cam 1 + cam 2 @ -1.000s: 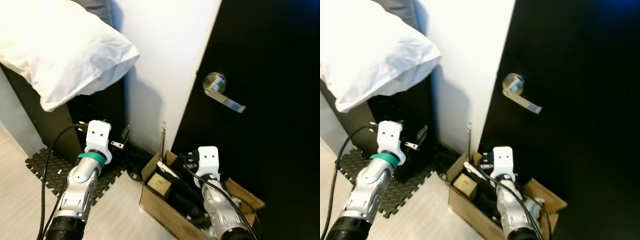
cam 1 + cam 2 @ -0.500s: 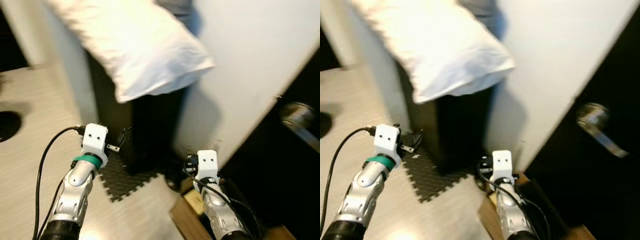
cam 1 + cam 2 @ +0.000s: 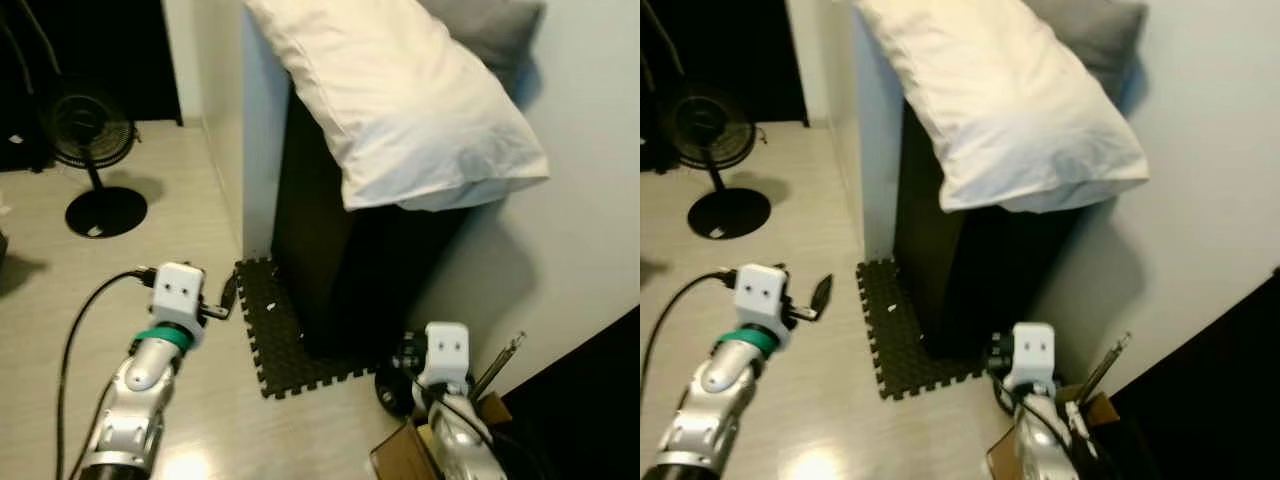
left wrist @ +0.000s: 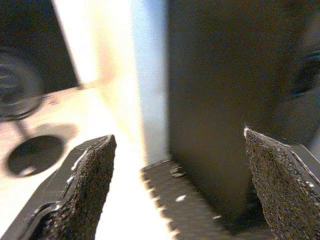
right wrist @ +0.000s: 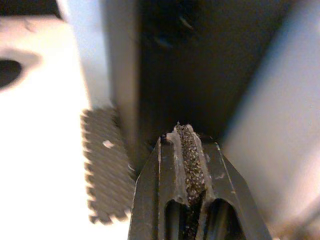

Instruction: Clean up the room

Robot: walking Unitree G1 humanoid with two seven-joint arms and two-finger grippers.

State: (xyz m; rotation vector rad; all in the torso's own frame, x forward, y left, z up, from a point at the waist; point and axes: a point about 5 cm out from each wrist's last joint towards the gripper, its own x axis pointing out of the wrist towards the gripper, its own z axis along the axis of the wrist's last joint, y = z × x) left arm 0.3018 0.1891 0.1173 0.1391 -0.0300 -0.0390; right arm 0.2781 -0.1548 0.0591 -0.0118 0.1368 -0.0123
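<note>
Big white soft pillow [image 3: 400, 95] lying slanted on tall black cabinet [image 3: 345, 270], long side sloping down toward the wall, left gripper [image 4: 175, 195] fingers spread wide and empty, right gripper [image 5: 186, 165] fingers pressed together, empty.

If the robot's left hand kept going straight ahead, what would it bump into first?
Probably the tall black cabinet. The left gripper, fingers open, points at its dark side, with the black foam mat on the floor just below. Depth is hard to judge, but it should pass above the mat.

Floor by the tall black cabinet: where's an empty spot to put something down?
The pale wood floor is bare between the black standing fan and the black foam mat. It gets crowded to the right of the tall black cabinet, where the brown cardboard box sits by the wall.
</note>
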